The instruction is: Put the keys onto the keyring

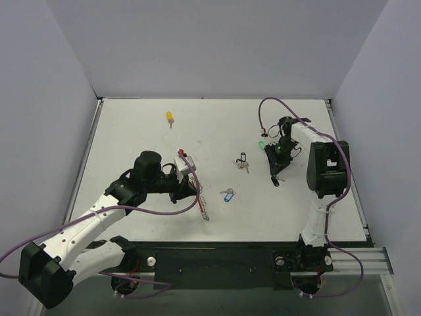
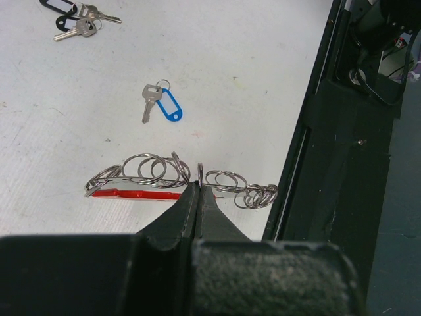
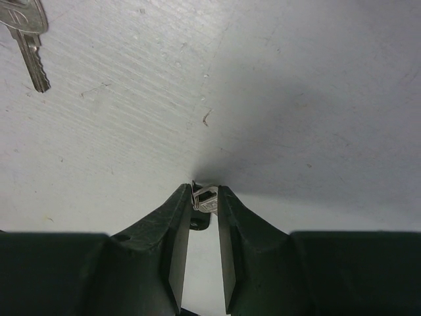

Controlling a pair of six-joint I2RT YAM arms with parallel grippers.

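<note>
Top view: left gripper (image 2: 198, 187) is pinching the keyring (image 2: 148, 169), right gripper (image 3: 204, 197) is slightly open around a key (image 3: 207, 196); blue-tagged key (image 2: 168, 105), yellow-tagged key (image 1: 170, 118) are lying loose.

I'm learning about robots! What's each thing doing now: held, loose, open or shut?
left gripper: shut on keyring
keyring: pinched at one ring
right gripper: slightly open around silver key
silver key: lying loose
blue key: lying loose
black keys: lying loose
yellow key: lying loose
green key: lying loose
</note>
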